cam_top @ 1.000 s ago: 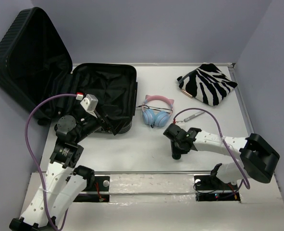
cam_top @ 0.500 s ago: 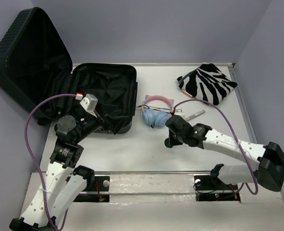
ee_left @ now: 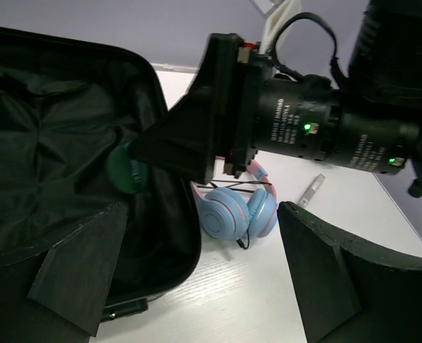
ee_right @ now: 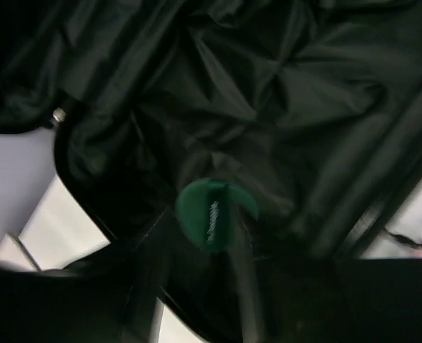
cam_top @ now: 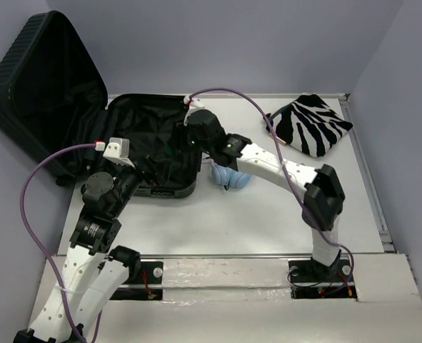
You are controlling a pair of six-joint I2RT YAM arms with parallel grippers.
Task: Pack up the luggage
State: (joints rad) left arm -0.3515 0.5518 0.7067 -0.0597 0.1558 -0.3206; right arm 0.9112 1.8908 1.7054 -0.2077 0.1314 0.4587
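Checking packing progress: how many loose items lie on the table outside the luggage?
3: blue headphones beside the luggage, zebra pouch far right, silver stick by the headphones. Right arm may hide more.

Blue-pink headphones [cam_top: 228, 179], zebra pouch [cam_top: 314, 125]

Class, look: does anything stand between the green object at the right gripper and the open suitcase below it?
Nothing visible does. The green object at the right gripper hangs directly over the suitcase's bare black lining; the headphones lie outside, beside it.
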